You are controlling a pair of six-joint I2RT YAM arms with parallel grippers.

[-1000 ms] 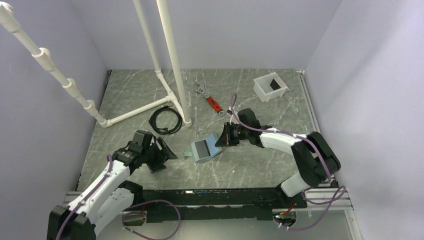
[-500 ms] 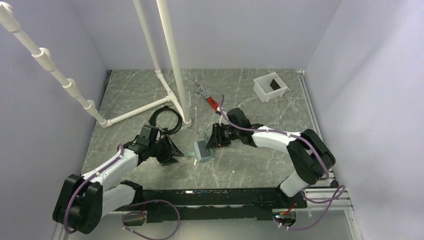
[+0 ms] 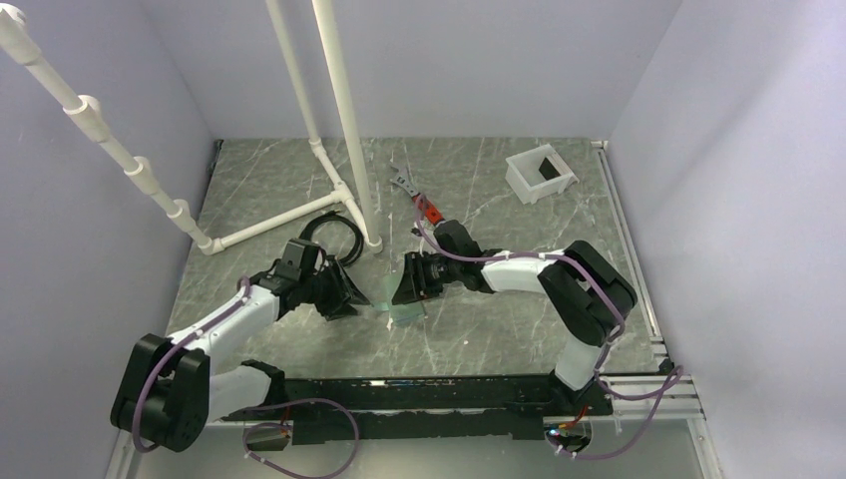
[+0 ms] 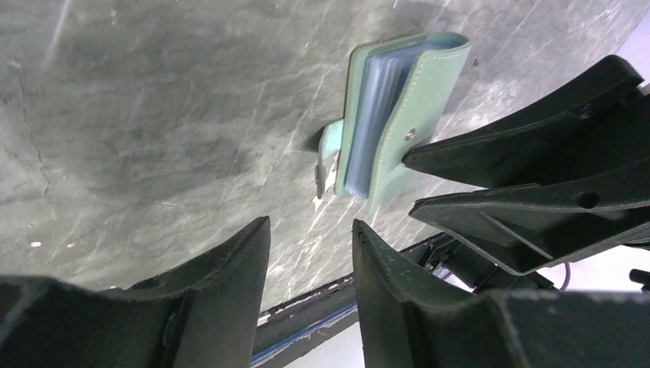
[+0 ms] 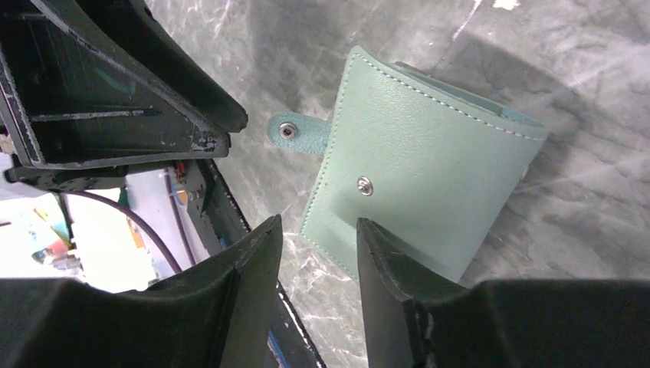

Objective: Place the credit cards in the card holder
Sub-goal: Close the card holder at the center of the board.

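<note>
The card holder (image 3: 404,311) is a mint-green wallet lying folded nearly shut on the marble table between the two grippers. In the left wrist view the card holder (image 4: 398,115) gapes a little and pale blue leaves (image 4: 375,100) show inside; I cannot tell whether they are cards. No tan card is in view. In the right wrist view its cover (image 5: 429,176) carries a snap stud, and the strap tab (image 5: 295,132) sticks out to the left. My right gripper (image 5: 318,226) is open and empty at the wallet's near edge. My left gripper (image 4: 310,230) is open and empty, just short of the wallet.
A white pipe frame (image 3: 344,190) stands at the back left with a black cable coil (image 3: 329,238) beside it. A red-handled wrench (image 3: 419,200) lies behind the right arm. A white tub (image 3: 541,172) sits at the back right. The black front rail (image 3: 419,394) runs along the near edge.
The wallet has gone from lying open to folded nearly shut and has stayed in about the same place. My right gripper moved left. My left gripper moved right towards the wallet.
</note>
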